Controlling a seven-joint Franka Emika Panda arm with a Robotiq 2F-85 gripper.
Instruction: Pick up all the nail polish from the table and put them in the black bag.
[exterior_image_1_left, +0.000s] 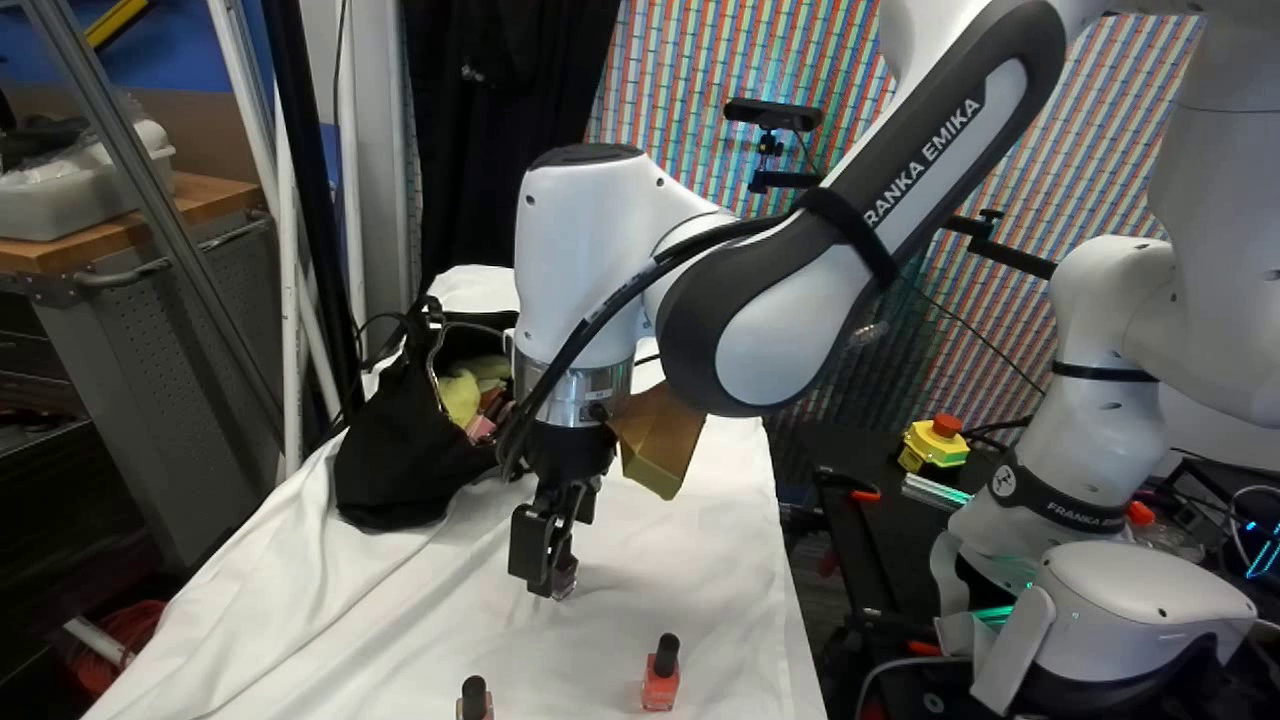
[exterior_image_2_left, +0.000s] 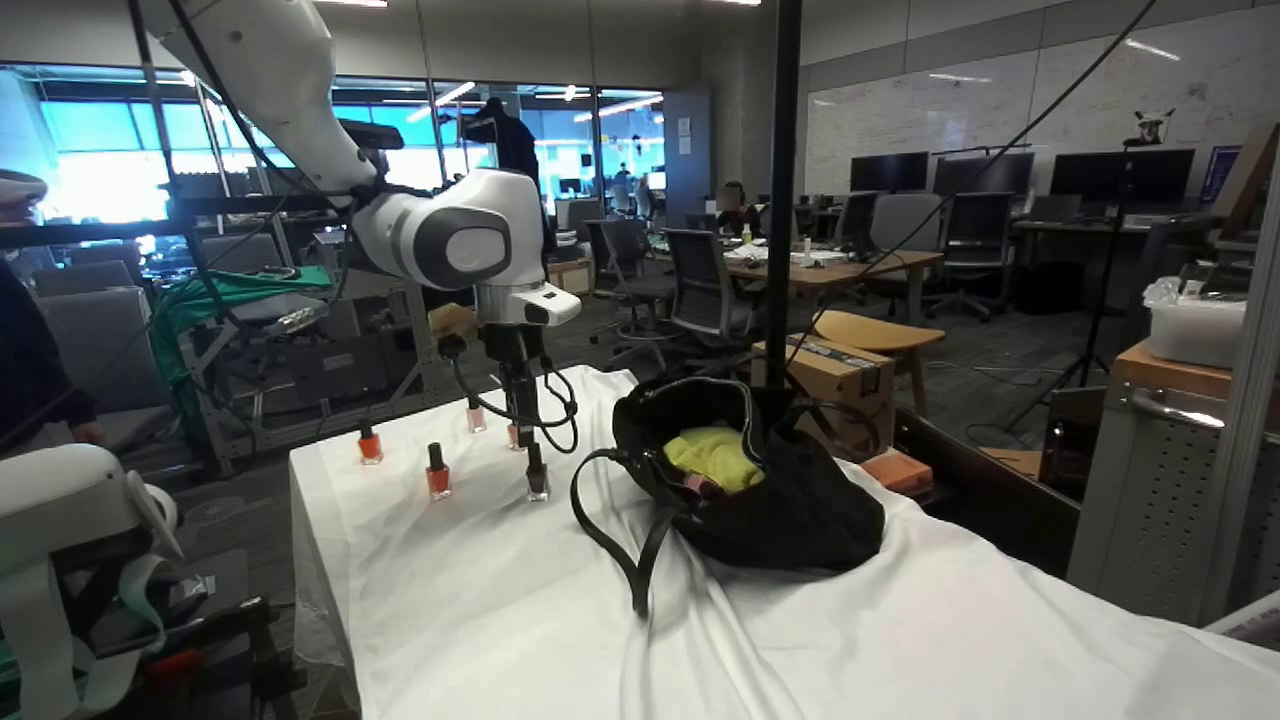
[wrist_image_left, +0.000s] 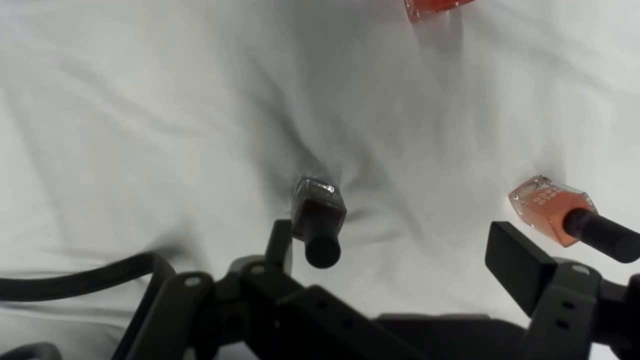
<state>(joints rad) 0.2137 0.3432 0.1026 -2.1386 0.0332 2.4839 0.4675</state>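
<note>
In the wrist view my gripper (wrist_image_left: 400, 255) is open, jaws wide apart. A dark bottle of nail polish (wrist_image_left: 321, 202) with a black cap stands upright between them, close by the left-hand finger (wrist_image_left: 279, 245); contact cannot be told. A pink-orange bottle (wrist_image_left: 550, 210) is just outside the right-hand finger, and a red bottle (wrist_image_left: 435, 6) is cut off at the top edge. Several bottles stand on the white-draped table (exterior_image_2_left: 470, 590), among them a red one (exterior_image_2_left: 438, 482) and an orange-red one (exterior_image_2_left: 369, 446). The black bag (exterior_image_2_left: 800, 505) slouches open, yellow-green contents inside.
A bag handle (exterior_image_2_left: 640, 560) loops out onto the cloth. Black cables (exterior_image_2_left: 560, 410) hang beside the wrist, between arm and bag. The table's edge (exterior_image_1_left: 790, 600) drops off toward a second robot arm (exterior_image_1_left: 1090, 430) and an emergency stop (exterior_image_1_left: 935, 443).
</note>
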